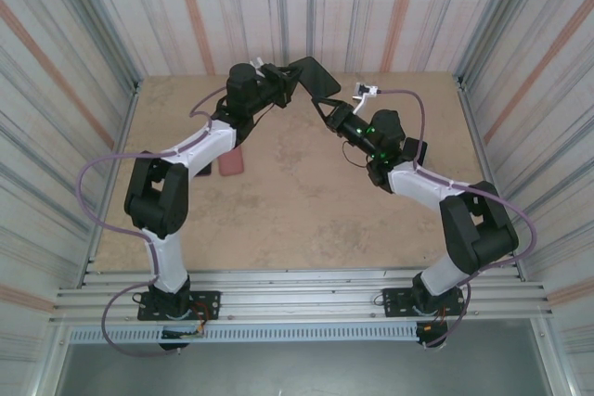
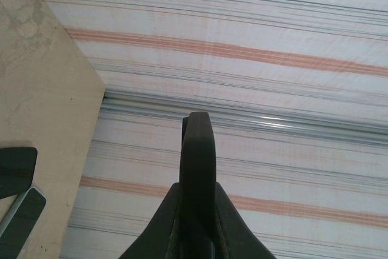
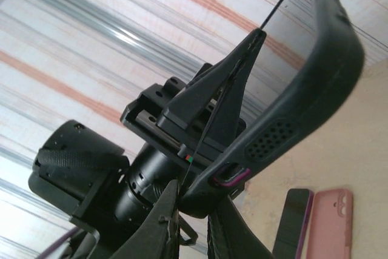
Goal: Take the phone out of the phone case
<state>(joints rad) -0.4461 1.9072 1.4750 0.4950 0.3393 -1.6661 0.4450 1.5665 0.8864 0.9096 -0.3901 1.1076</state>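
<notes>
A black phone case (image 1: 314,74) hangs in the air over the far middle of the table. My left gripper (image 1: 283,81) is shut on its left side; in the left wrist view the case's rounded dark edge (image 2: 197,144) rises between the closed fingers (image 2: 163,222). My right gripper (image 1: 328,108) is shut on the case's lower corner (image 3: 212,189), beside the speaker holes. A purple bit of the phone (image 3: 227,177) shows through the case's port opening; the rest of the phone is hidden. Opposite, the left gripper's fingers (image 3: 206,98) pinch a thin dark edge.
A pink case (image 1: 232,161) lies on the tan table under the left arm, also visible low in the right wrist view (image 3: 328,222). A dark phone with a purple rim (image 3: 292,222) lies beside it. Striped walls (image 1: 74,62) enclose the table on three sides.
</notes>
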